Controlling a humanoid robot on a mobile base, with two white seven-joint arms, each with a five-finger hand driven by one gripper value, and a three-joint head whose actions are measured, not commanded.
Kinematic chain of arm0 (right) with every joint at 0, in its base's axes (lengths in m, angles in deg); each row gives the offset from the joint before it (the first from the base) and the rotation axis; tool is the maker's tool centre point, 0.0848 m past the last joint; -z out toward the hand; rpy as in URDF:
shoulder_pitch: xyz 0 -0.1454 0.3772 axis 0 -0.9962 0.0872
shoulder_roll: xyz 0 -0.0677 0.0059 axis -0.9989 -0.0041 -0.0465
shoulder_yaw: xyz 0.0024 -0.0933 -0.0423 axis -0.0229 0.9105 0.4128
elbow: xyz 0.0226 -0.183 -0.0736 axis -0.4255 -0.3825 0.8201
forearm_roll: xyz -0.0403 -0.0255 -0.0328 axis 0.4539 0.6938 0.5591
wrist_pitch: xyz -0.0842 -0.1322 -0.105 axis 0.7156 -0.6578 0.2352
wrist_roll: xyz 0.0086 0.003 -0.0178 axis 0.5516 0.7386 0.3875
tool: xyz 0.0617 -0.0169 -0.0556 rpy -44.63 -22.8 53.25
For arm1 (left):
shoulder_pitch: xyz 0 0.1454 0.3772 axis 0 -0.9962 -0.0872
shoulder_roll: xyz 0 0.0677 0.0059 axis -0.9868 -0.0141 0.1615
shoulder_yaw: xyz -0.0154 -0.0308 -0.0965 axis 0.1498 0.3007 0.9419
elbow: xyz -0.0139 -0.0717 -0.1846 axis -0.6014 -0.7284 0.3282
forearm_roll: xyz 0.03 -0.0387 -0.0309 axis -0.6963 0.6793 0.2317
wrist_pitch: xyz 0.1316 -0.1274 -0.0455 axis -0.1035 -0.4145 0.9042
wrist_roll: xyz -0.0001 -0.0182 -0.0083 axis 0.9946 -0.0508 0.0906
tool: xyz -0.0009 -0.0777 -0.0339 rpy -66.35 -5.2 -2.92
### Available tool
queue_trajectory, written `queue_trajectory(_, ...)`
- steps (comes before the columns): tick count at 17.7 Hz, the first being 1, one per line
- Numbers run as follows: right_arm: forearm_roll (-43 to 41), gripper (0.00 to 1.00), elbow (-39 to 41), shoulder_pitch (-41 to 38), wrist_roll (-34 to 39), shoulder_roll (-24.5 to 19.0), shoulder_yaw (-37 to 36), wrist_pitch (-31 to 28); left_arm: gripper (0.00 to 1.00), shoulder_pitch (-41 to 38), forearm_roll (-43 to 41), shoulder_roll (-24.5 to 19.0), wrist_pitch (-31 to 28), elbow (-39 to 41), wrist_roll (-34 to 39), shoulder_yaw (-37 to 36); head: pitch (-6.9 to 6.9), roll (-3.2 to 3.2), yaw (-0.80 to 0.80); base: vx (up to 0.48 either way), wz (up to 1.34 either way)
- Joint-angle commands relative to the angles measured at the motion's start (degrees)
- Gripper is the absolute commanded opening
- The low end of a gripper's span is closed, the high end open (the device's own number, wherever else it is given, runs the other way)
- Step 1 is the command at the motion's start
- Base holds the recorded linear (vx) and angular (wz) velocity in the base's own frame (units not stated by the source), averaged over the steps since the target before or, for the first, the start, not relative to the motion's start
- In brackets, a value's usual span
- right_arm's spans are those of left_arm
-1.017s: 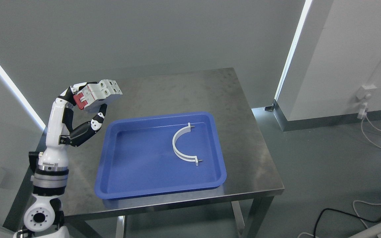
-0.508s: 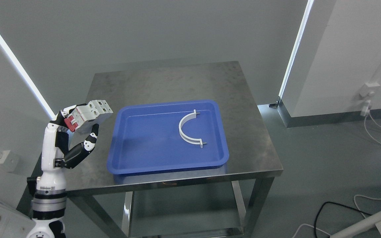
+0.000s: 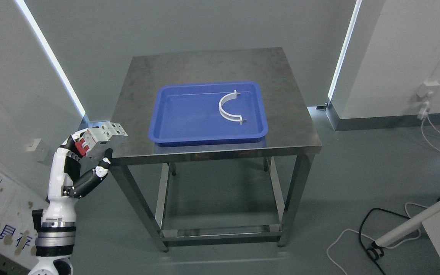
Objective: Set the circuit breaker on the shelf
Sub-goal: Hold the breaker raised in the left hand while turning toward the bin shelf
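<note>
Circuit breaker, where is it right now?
In the head view the circuit breaker is at the left, held up in the left hand, just off the near left corner of the metal table and away from the blue tray.

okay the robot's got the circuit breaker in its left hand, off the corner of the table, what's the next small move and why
Probably keep carrying it, turning away from the table to look for the shelf. The left hand is closed on the circuit breaker, holding it in the air off the near left corner of the steel table. No shelf shows in the head view, so there is nowhere to set it down yet.
</note>
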Motion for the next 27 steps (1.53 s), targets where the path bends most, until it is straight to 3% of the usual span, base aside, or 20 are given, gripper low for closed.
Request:
queue_trajectory(1, 0.0, 1.0, 0.0, 0.0, 0.0, 1.0, 1.1, -13.8, 0.09, -0.3, 2.4, -0.4, -2.2, 2.1, 0.0, 1.7, 0.0, 0.0, 0.0, -0.412, 0.17)
queue_trajectory(12, 0.0, 1.0, 0.0, 0.0, 0.0, 1.0, 1.1, -13.8, 0.11, 1.5, 3.2, -0.4, -1.2, 2.3, -0.1, 1.0, 0.0, 0.0, 0.0, -0.371, 0.18)
queue_trajectory(18, 0.0, 1.0, 0.0, 0.0, 0.0, 1.0, 1.1, -13.8, 0.09, 3.0, 3.1, -0.4, -1.8, 2.2, -4.6, 0.7, 0.0, 0.0, 0.0, -0.317, 0.05)
queue_trajectory(27, 0.0, 1.0, 0.0, 0.0, 0.0, 1.0, 1.1, -13.8, 0.09, 7.0, 3.1, -0.4, -3.1, 2.0, -4.6, 0.5, 0.0, 0.0, 0.0, -0.25, 0.62)
